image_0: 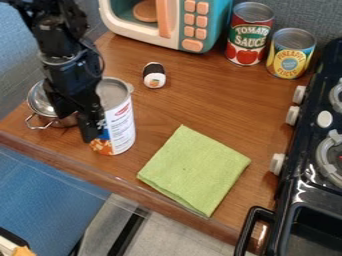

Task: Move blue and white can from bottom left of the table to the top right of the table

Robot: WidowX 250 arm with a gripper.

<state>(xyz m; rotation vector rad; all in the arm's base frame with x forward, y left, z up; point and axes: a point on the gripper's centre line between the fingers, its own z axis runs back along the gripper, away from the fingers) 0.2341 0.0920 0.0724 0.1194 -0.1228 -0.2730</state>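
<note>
Blue and white can (121,125) stands upright on the desk (220,110) at about nine o'clock, partway in from the edge of the view, with the claw (92,129) low against its near-left side. I cannot tell whether the claw is apart, together or clamped on the can. The black arm (63,55) comes in from ten to eleven o'clock and hangs down over the can's left part.

Just past the claw, towards nine to ten o'clock, sits a shiny metal pot (41,104) with a wire handle, partly behind the arm. A small black and white toy roll (154,79) lies between eleven and twelve. A folded green cloth (194,170) is spread between five and six, near the front edge.

Farther out, a teal and cream toy microwave (212,27) is at twelve. The red tomato sauce can (250,37) stands upright at one, and the yellow pineapple can (290,55) just beside it towards two. The black stove (306,131) with white knobs runs down the side from two to five.
</note>
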